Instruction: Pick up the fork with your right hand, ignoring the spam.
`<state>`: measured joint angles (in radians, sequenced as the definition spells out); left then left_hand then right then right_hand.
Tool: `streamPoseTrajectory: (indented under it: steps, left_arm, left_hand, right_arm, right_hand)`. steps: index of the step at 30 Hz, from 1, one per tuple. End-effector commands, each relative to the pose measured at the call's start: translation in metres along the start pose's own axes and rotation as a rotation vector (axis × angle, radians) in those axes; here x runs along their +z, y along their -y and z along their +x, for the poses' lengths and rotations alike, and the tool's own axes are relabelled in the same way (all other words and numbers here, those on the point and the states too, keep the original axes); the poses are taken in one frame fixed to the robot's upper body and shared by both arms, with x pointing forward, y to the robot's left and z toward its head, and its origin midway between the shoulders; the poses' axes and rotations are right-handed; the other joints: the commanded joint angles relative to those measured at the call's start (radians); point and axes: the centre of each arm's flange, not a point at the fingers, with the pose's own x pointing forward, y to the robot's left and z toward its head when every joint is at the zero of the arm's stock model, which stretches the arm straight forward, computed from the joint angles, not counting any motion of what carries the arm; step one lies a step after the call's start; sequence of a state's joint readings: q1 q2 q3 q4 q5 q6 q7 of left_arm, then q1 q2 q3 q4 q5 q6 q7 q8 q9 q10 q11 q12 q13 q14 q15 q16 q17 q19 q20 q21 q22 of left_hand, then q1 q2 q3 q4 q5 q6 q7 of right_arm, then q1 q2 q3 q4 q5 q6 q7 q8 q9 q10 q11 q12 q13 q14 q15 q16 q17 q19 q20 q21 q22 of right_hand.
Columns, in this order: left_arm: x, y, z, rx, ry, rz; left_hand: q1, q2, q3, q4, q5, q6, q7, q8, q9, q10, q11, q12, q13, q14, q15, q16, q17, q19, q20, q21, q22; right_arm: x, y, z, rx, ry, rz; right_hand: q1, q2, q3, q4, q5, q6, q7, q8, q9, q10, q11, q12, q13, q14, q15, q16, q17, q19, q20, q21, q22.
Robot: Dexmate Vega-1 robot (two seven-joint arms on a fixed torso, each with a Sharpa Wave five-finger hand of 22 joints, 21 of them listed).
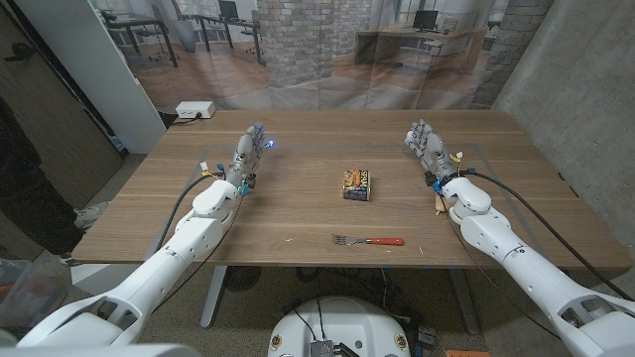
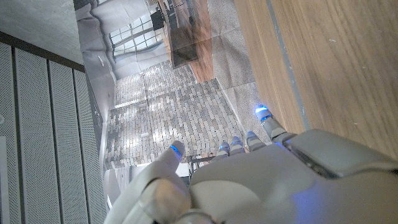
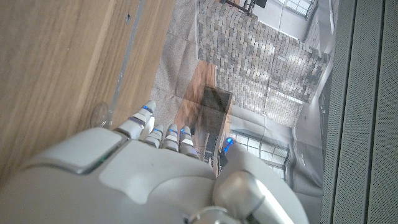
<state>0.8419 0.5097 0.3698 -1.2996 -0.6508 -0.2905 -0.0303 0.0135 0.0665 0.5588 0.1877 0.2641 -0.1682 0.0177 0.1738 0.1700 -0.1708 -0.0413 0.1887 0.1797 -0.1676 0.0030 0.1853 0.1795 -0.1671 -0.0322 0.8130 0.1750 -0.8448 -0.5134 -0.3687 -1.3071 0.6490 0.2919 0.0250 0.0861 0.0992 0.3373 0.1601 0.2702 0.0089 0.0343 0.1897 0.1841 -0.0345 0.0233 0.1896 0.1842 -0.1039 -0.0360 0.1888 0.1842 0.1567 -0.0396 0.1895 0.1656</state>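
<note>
Near the worktop's (image 1: pixel 298 223) front edge we see the fork (image 1: pixel 368 240), untouched; both robot hands (image 1: pixel 250 148) (image 1: pixel 427 144) hold nothing, fingers extended.

**Colours on the tabletop**

The tabletop (image 1: pixel 298 213) is mid-brown wood with fine lengthwise grain. Near its front edge lies the fork (image 1: pixel 368 240), silver-grey metal at the tines with a red handle. Toward the tabletop's middle sits the spam (image 1: pixel 357 183), a dark can with a yellow-and-orange printed label. The left hand (image 1: pixel 248 151), toward the far left corner, is pale grey-white with blue lights glowing at its fingertips (image 2: pixel 176 148). The right hand (image 1: pixel 428 146), toward the far right corner, is the same grey-white, with small blue spots on its fingers (image 3: pixel 145 108).
</note>
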Motion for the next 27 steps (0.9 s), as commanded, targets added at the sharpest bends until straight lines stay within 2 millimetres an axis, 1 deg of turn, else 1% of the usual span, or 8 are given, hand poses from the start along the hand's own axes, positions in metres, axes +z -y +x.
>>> streamPoseTrajectory:
  steps: [1,4,10,11,13,14,16,27]
  left_arm:
    - [-0.002,-0.001,-0.002,0.000,-0.002,-0.004]
    - [-0.002,-0.001,-0.003,0.000,-0.004,-0.004]
    - [-0.003,-0.001,-0.003,0.001,-0.005,-0.006]
    - [-0.003,-0.001,-0.003,0.000,-0.004,-0.006]
    - [-0.003,-0.001,-0.003,-0.003,-0.005,-0.005]
    - [-0.003,-0.001,-0.003,-0.003,-0.005,-0.005]
    - [-0.003,-0.001,-0.002,-0.003,-0.004,-0.005]
    - [-0.003,-0.001,-0.001,-0.008,-0.005,-0.007]
  left_hand:
    - [0.000,0.113,0.007,0.000,0.006,-0.127,-0.001,0.004,0.001,-0.107,0.001,0.007,0.004,-0.086,0.001,0.005,0.002,-0.167,-0.009,0.006,0.005]
    - [0.000,0.113,0.006,0.000,0.007,-0.127,0.000,0.004,0.001,-0.107,0.001,0.007,0.004,-0.086,0.001,0.005,0.002,-0.167,-0.009,0.005,0.005]
    - [0.000,0.113,0.006,0.000,0.007,-0.127,0.001,0.005,0.002,-0.105,0.003,0.009,0.005,-0.086,0.002,0.006,0.002,-0.167,-0.007,0.004,0.006]
    - [0.000,0.113,0.006,0.000,0.007,-0.126,0.001,0.005,0.002,-0.103,0.004,0.009,0.005,-0.086,0.001,0.006,0.002,-0.166,-0.007,0.004,0.006]
    - [0.000,0.113,0.006,0.000,0.008,-0.124,0.001,0.006,0.002,-0.102,0.003,0.010,0.005,-0.085,0.002,0.006,0.002,-0.166,-0.007,0.004,0.006]
    - [0.000,0.113,0.006,0.000,0.008,-0.123,0.001,0.006,0.002,-0.101,0.004,0.010,0.005,-0.084,0.001,0.007,0.002,-0.165,-0.006,0.004,0.006]
    - [0.000,0.113,0.005,0.000,0.008,-0.123,0.002,0.007,0.002,-0.101,0.004,0.010,0.005,-0.084,0.001,0.007,0.002,-0.165,-0.005,0.004,0.006]
    - [0.001,0.112,0.004,-0.001,0.009,-0.121,0.003,0.007,0.002,-0.100,0.004,0.011,0.005,-0.083,0.003,0.007,0.002,-0.163,-0.004,0.003,0.006]
  right_arm:
    - [0.003,0.001,-0.002,-0.004,0.012,-0.015]
    - [0.004,0.001,-0.002,-0.002,0.014,-0.021]
    - [0.007,0.001,-0.003,0.000,0.018,-0.037]
    - [0.007,0.002,-0.003,0.003,0.017,-0.040]
    - [0.009,0.002,-0.002,0.007,0.018,-0.043]
    - [0.009,0.003,-0.002,0.008,0.020,-0.043]
    - [0.011,0.003,-0.001,0.009,0.024,-0.046]
    - [0.019,0.005,-0.006,0.007,0.043,-0.080]
  right_hand:
    - [0.007,0.058,0.011,-0.004,0.005,-0.001,0.012,0.006,0.003,-0.004,0.003,0.007,0.003,-0.004,0.004,0.006,0.001,0.010,-0.025,0.007,0.005]
    - [0.011,0.054,0.013,-0.008,0.005,0.000,0.014,0.007,0.003,-0.001,0.007,0.008,0.002,-0.001,0.007,0.006,-0.001,0.013,-0.022,0.008,0.005]
    - [0.035,0.032,0.016,-0.037,0.005,0.006,0.022,0.007,0.001,0.007,0.020,0.008,0.002,0.007,0.016,0.003,-0.007,0.024,-0.010,0.009,0.004]
    - [0.043,0.028,0.018,-0.045,0.006,0.008,0.024,0.007,0.001,0.011,0.025,0.009,0.002,0.013,0.018,0.004,-0.008,0.027,-0.009,0.010,0.004]
    - [0.067,0.014,0.021,-0.071,0.006,0.019,0.031,0.010,0.001,0.024,0.036,0.011,0.002,0.029,0.030,0.006,-0.010,0.045,-0.002,0.013,0.004]
    - [0.072,0.011,0.022,-0.076,0.006,0.023,0.032,0.011,0.001,0.025,0.036,0.011,0.002,0.035,0.033,0.007,-0.010,0.049,0.000,0.013,0.004]
    - [0.088,0.004,0.024,-0.093,0.006,0.035,0.037,0.013,0.001,0.046,0.049,0.016,0.002,0.049,0.037,0.007,-0.010,0.063,0.005,0.015,0.004]
    - [0.106,-0.002,0.027,-0.112,0.005,0.054,0.039,0.017,0.001,0.061,0.053,0.018,0.002,0.062,0.042,0.007,-0.010,0.076,0.012,0.016,0.005]
